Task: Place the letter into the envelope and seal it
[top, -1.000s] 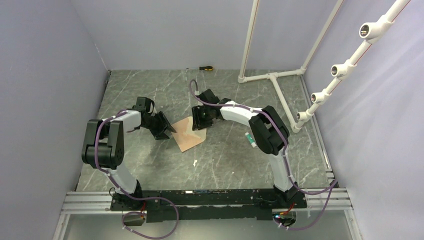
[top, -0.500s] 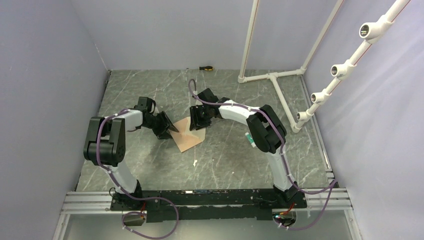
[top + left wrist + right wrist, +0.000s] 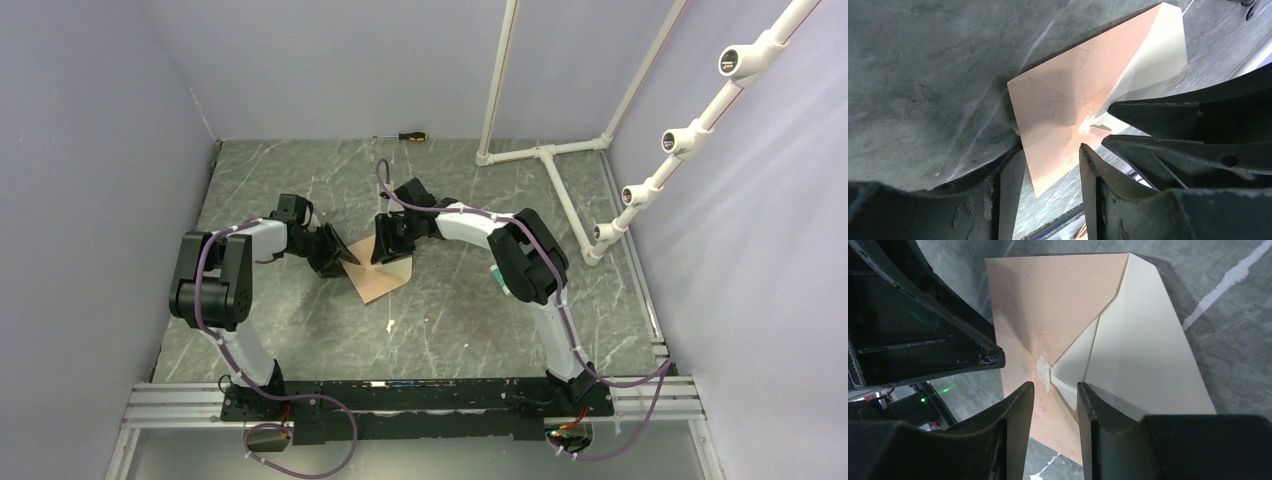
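**While the envelope lies flat mid-table, both grippers hang over it with jaws apart**

Where the top view looks down, the envelope point(image 3: 378, 272) lies flat on the table point(image 3: 450, 320), about mid-table. The left gripper point(image 3: 346, 257) is at its left edge and the right gripper point(image 3: 383, 254) is over its far part, the two close together. A screwdriver point(image 3: 410, 136) lies by the back wall, well apart.

In the left wrist view, the left jaws stand about half open, astride the envelope's near corner, and hold nothing that I can see. The right gripper's fingers come in from the right, their tips near a pale patch point(image 3: 1087, 122) at the envelope's middle.

In the right wrist view, the right jaws are part open with a narrow gap, over that patch, where a brown triangle point(image 3: 1058, 305) ends. Cream paper point(image 3: 1143, 350) shows on the envelope's right side. Whether the fingers touch the paper I cannot tell.
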`<state>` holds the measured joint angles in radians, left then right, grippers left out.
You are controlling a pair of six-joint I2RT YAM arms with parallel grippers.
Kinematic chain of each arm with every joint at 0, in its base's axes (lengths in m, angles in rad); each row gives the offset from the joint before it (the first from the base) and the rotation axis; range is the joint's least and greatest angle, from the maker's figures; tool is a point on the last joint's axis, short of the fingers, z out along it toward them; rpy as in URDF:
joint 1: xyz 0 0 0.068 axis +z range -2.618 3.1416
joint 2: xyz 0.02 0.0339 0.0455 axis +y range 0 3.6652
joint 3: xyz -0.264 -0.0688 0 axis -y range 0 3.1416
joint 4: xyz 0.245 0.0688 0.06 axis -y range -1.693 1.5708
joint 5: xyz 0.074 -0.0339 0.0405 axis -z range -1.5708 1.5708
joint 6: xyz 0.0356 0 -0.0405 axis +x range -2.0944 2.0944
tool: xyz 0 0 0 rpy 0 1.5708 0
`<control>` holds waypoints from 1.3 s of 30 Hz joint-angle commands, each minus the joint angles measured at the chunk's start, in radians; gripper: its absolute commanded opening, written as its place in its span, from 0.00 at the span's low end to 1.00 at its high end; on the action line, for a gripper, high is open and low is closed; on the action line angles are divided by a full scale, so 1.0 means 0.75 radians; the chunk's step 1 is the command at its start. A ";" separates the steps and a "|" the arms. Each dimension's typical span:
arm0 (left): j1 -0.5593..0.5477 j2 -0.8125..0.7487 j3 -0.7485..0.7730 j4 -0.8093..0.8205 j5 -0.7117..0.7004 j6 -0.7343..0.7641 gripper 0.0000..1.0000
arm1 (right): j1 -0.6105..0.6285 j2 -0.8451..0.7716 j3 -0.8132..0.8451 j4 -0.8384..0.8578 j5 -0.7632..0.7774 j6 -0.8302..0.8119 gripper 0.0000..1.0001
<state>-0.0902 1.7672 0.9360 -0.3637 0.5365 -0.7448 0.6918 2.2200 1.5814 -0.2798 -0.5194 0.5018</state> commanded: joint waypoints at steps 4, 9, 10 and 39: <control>-0.017 0.031 -0.045 0.050 -0.038 0.048 0.53 | -0.009 -0.010 -0.048 0.147 -0.066 0.034 0.41; -0.017 0.013 -0.024 0.044 -0.034 0.085 0.59 | -0.023 -0.039 -0.104 0.240 -0.057 0.037 0.42; -0.017 0.008 -0.023 0.046 -0.031 0.093 0.60 | -0.022 -0.044 -0.115 0.269 -0.056 0.038 0.42; -0.017 -0.230 0.172 -0.179 -0.135 0.247 0.93 | -0.367 -0.862 -0.651 -0.470 0.965 -0.002 0.72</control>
<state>-0.1005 1.6550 1.0119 -0.5137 0.4141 -0.5884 0.4721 1.6539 1.1492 -0.4347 0.0120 0.5358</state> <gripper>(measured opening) 0.905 0.692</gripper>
